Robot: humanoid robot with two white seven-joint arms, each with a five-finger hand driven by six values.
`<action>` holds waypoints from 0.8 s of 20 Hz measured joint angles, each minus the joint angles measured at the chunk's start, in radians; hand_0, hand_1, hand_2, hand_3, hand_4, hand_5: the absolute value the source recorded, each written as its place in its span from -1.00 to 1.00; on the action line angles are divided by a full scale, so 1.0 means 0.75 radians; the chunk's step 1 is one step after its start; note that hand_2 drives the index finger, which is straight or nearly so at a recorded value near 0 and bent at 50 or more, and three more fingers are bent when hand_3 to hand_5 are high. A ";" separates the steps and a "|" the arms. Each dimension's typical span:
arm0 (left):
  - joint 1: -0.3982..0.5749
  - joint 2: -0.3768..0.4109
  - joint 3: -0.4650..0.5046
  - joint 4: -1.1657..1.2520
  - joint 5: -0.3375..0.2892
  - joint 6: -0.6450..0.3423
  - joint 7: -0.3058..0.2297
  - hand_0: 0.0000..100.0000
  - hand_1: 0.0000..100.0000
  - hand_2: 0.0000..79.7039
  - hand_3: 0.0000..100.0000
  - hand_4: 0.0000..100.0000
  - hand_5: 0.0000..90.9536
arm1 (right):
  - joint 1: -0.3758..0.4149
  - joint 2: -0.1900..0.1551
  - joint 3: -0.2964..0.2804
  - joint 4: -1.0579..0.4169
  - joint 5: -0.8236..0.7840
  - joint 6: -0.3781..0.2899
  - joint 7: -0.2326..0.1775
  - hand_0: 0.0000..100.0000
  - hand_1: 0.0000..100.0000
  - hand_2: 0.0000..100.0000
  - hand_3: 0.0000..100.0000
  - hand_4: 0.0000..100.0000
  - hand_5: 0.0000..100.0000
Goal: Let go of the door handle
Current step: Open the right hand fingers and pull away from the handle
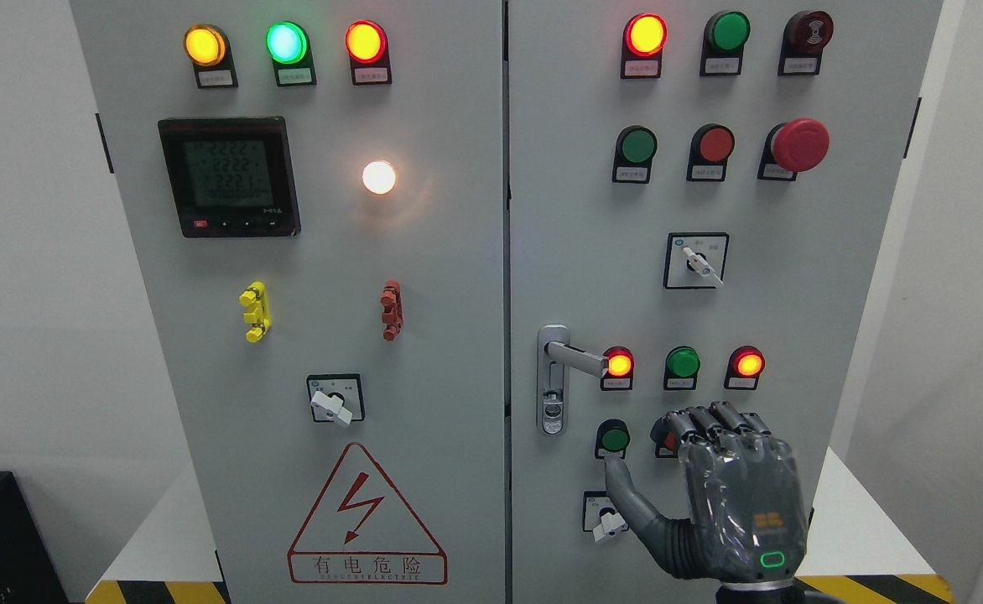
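Grey two-door electrical cabinet (458,252), viewed from the head camera; both doors appear closed, with the seam running down the middle.

Door handle (571,356): silver lever on the right door, close to its left edge, just beside the seam, in the lower half. The lever stands horizontal, pointing right, and its tip ends just beside a lit red indicator lamp (619,364). Its escutcheon plate runs vertically below it with a key cylinder (551,413) near the bottom. Nothing touches the handle.

Right hand (730,503): enters at the bottom edge, right of the middle, back of the hand toward the camera. It sits below and to the right of the handle, clear of it. The four fingers (714,422) are curled at the knuckles, held together, and grasp nothing; they partly cover a red button (666,438). The thumb (626,495) is extended up and to the left, its tip at the lower edge of a green push button (614,437); contact cannot be confirmed. A small white rotary switch (605,522) lies just left of the thumb base.

Left door carries a digital meter (230,176) near its upper left and a high-voltage warning triangle (366,516) at the bottom.
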 measured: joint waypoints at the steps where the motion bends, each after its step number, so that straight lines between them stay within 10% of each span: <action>1: 0.000 0.000 0.000 0.000 0.000 0.000 0.000 -1.00 -1.00 -0.94 -0.81 -0.97 -1.00 | 0.004 -0.001 -0.012 -0.006 -0.008 -0.010 0.000 -0.35 -0.61 -1.00 -1.00 -1.00 -1.00; 16: 0.000 0.000 0.000 0.000 0.000 0.000 0.000 -1.00 -1.00 -0.94 -0.81 -0.98 -1.00 | -0.020 0.000 -0.134 -0.108 -0.089 -0.071 -0.001 -0.41 -0.63 -1.00 -1.00 -1.00 -1.00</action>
